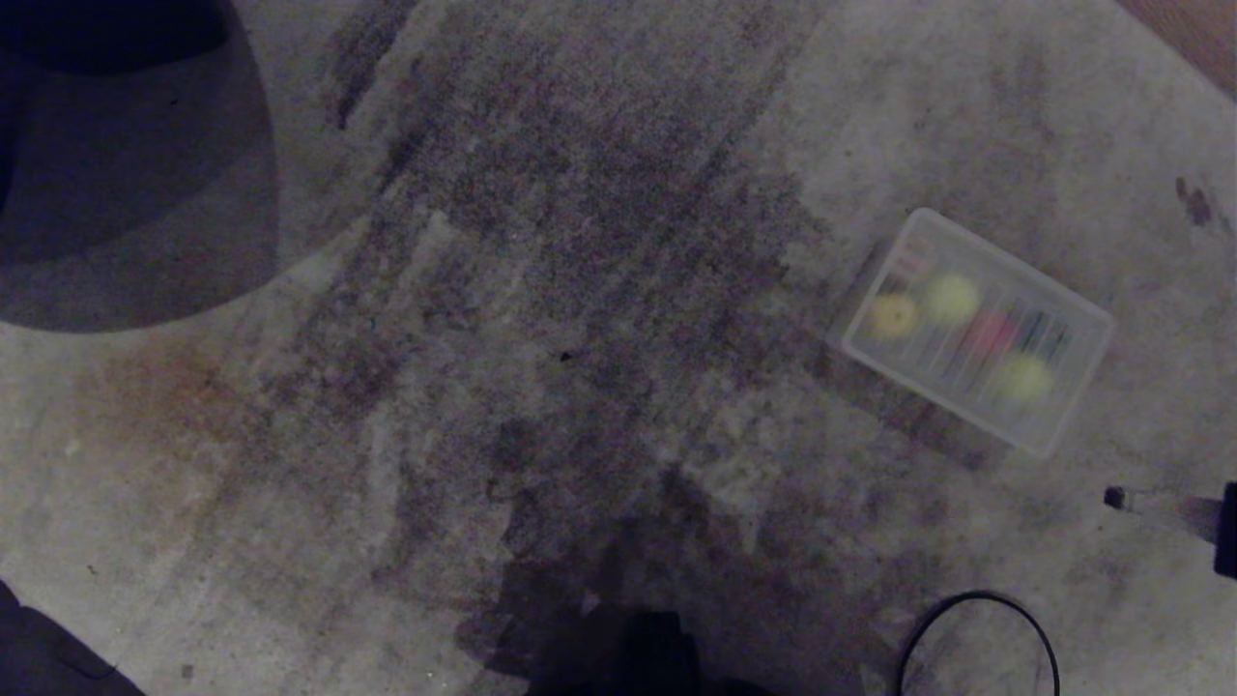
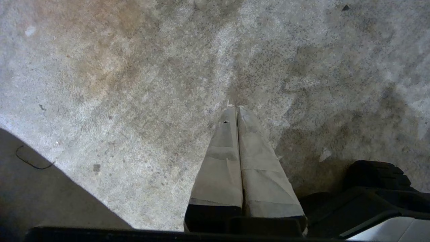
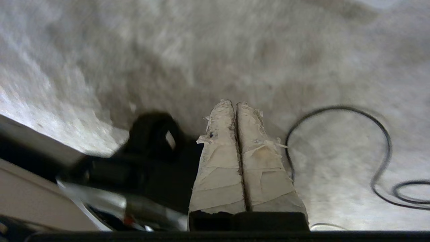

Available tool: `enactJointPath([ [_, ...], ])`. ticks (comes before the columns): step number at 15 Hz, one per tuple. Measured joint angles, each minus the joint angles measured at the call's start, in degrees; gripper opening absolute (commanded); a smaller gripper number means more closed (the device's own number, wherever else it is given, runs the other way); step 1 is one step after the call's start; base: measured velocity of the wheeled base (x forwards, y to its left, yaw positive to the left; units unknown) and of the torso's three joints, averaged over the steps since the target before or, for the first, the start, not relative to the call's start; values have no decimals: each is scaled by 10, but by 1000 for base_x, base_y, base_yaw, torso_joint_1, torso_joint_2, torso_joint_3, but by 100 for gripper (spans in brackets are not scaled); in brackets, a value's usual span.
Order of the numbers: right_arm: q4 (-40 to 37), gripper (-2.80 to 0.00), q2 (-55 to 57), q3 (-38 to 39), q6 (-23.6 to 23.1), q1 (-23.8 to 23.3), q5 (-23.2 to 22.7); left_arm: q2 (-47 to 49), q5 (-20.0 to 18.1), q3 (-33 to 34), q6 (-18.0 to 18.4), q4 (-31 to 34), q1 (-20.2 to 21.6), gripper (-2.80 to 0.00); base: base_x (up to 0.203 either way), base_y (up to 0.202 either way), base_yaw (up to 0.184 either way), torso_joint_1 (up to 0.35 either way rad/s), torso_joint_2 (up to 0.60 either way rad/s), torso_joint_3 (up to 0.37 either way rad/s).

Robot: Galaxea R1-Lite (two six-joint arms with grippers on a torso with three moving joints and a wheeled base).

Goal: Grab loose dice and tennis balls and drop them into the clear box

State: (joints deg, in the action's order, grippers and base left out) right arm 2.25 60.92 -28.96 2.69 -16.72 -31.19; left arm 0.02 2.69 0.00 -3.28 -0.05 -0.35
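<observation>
Inside the clear box, blurred balls and dice barely resolve; both arms' taped fingers are pressed together, empty.

Stained grey carpet floor, dark scuffed patches, rusty blotch at left, black cable looped, dim light

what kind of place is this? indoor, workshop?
Probably an indoor room with a worn, stained carpet as the floor. A clear box of balls sits straight on it, and a loose black cable trails across nearby.
</observation>
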Motion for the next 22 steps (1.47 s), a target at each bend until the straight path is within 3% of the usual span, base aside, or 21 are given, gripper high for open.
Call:
enactJointPath([
  [3, -53, -280, -196, 89, -14, 34, 53, 0, 0, 0, 0, 0, 0, -280, 0, 0, 0, 0, 0, 0],
  [6, -86, -280, -356, 174, -17, 94, 164, 0, 0, 0, 0, 0, 0, -280, 0, 0, 0, 0, 0, 0],
  [9, -59, -280, -432, 239, -14, 132, 302, 0, 0, 0, 0, 0, 0, -280, 0, 0, 0, 0, 0, 0],
  [15, -70, -280, -579, 269, -13, 172, 310, 0, 0, 0, 0, 0, 0, -280, 0, 0, 0, 0, 0, 0],
  [22, -70, -280, -610, 272, -13, 174, 309, 0, 0, 0, 1, 0, 0, -280, 0, 0, 0, 0, 0, 0],
])
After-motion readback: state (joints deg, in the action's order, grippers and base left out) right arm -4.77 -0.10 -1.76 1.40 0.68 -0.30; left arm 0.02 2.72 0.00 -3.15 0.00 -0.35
